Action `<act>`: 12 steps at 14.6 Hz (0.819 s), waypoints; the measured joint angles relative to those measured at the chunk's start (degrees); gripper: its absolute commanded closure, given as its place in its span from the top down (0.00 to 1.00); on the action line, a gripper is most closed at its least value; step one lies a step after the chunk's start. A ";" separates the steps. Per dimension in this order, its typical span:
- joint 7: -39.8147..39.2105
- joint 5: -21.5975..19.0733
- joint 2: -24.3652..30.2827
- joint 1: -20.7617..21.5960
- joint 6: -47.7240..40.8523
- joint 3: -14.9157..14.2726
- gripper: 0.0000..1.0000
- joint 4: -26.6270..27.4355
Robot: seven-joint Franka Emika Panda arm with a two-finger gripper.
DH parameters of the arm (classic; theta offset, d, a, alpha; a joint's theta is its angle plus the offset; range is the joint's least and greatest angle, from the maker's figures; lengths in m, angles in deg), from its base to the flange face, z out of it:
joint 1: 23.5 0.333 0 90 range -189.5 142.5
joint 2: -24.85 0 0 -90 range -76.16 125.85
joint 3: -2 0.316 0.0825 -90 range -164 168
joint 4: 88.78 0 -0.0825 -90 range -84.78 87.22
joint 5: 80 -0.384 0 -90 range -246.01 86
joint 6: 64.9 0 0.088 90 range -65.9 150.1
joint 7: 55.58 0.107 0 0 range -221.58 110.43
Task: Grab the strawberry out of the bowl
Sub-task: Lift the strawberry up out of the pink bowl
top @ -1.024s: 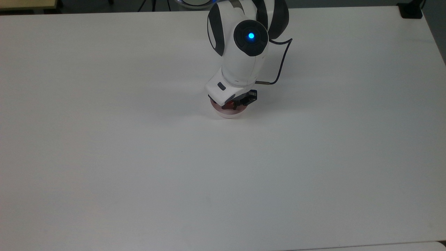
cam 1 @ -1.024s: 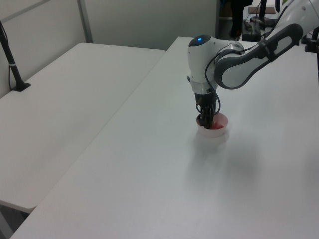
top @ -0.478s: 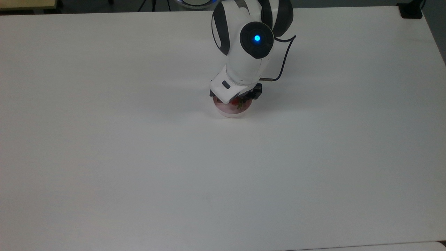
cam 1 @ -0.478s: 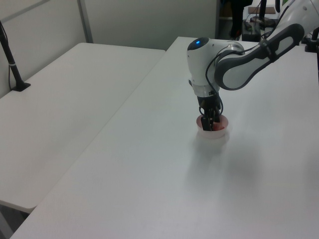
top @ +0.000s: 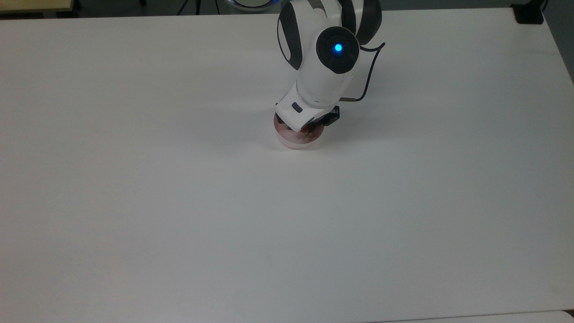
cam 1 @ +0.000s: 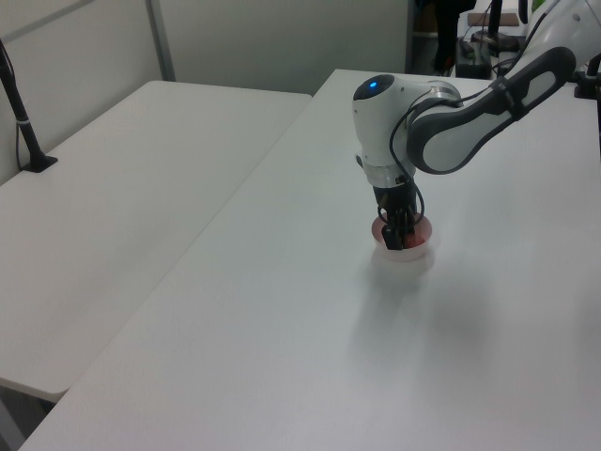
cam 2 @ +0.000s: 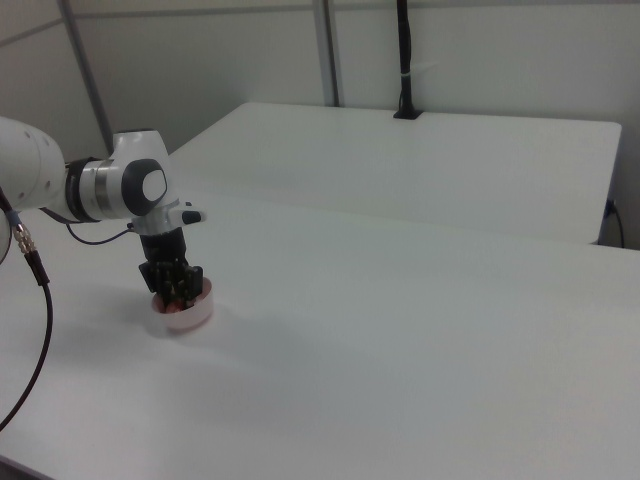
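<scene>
A small pale pink bowl stands on the white table, a little behind its middle in the top view. Inside it, a bit of the red strawberry peeks out from under the arm's white hand. My gripper points straight down into the bowl, right at the strawberry. In the left view the gripper reaches below the rim of the bowl. The right view has the gripper low inside the bowl, with some red beneath it. The hand hides most of the bowl's inside in the top view.
The white table spreads wide around the bowl. A second white table stands beside it across a narrow gap. A black cable loops off the wrist. A black post stands on the far table.
The arm has shifted a little toward the top view's right. The gripper has shifted slightly inside the bowl. The bowl has moved slightly.
</scene>
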 measured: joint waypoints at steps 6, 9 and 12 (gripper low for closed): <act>0.00 0.17 0.69 -0.80 0.00 0.04 0.20 -0.10; -0.02 0.17 3.05 -2.36 0.00 0.03 0.20 -0.19; -0.03 0.17 5.18 -3.31 -0.01 0.03 0.20 -0.17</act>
